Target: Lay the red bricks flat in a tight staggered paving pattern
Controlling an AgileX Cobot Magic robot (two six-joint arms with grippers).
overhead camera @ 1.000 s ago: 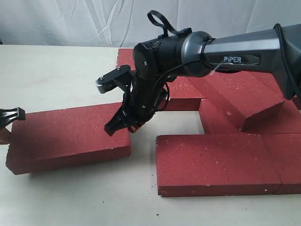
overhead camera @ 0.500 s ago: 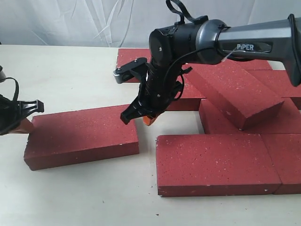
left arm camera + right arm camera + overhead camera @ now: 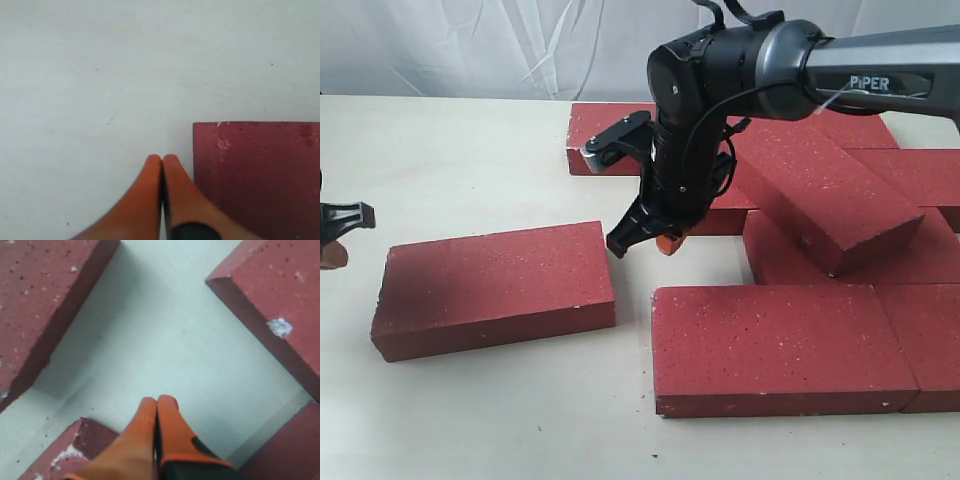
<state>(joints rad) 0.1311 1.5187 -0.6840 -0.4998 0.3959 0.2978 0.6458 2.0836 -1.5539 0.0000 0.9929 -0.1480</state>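
Bricks first: loose brick (image 3: 495,288), flat on the pale tabletop (image 3: 470,150), slightly askew, lying between the two sets of jaws. One short end just beside the right gripper (image 3: 645,240), the other just beside the left gripper (image 3: 162,160). Set apart from the laid rows, with a bare gap under the right jaws.

Across that gap from the loose one, front-row brick (image 3: 780,345), flat and butted against a neighbour. Beyond the jaws, back-row brick (image 3: 610,125), flat too. Close under the right arm, tilted brick (image 3: 825,200), one end propped up on the others, not yet paving.

Right jaws pressed together, orange fingertips (image 3: 145,430) touching, nothing between them. Hovering over bare table in the gap, brick corners on three sides in the wrist view. Left jaws likewise closed and empty, fingertips (image 3: 147,190) meeting, next to a corner of the loose brick but off it.

Handling, by the look: rigid, dense, probably heavy for such slim fingers. Rough gritty faces, so plenty of friction and little slip. Sharp edges and corners liable to chip, with white nicks on show. Most likely too broad across the flat face for a pinch. Better pushed with closed tips set low and square against an end or a long side, sliding it toward the gap. For the tilted one, perhaps a pinch across its thickness at the raised end.
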